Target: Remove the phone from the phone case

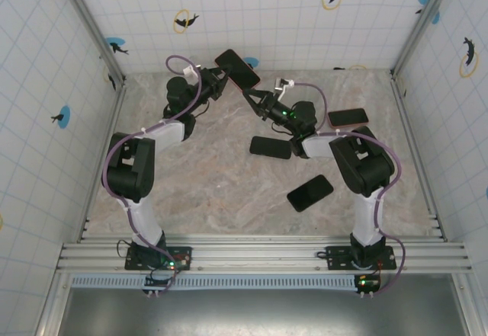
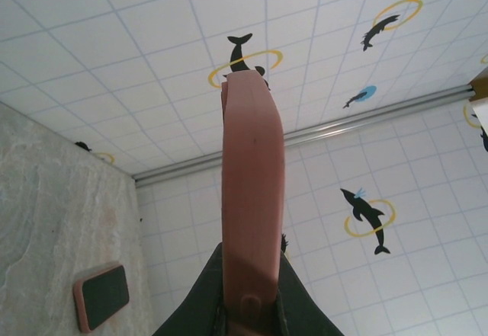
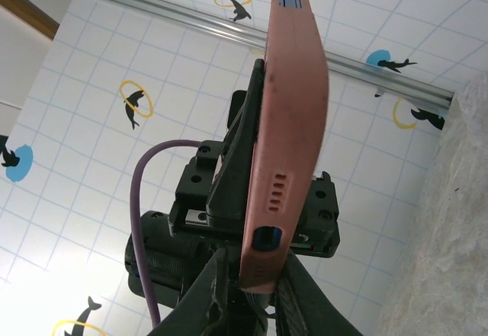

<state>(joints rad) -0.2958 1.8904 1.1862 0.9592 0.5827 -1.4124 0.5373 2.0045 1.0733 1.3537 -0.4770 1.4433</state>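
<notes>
A phone in a pink phone case (image 1: 237, 69) hangs in the air above the back of the table, between the two arms. My left gripper (image 1: 219, 78) is shut on its left end. In the left wrist view the case (image 2: 252, 161) stands edge-on, rising out of the left gripper (image 2: 250, 264). My right gripper (image 1: 256, 97) is at the other end. In the right wrist view its fingers (image 3: 221, 290) flank the case's (image 3: 293, 100) lower end around the right gripper (image 3: 259, 264). One finger touches the case; whether the other presses on it I cannot tell.
Two bare black phones (image 1: 271, 147) (image 1: 310, 192) lie on the marble table (image 1: 206, 184) in front of the right arm. Another cased phone (image 1: 348, 116) (image 2: 101, 296) lies at the right rear. Tiled walls close in the back and both sides.
</notes>
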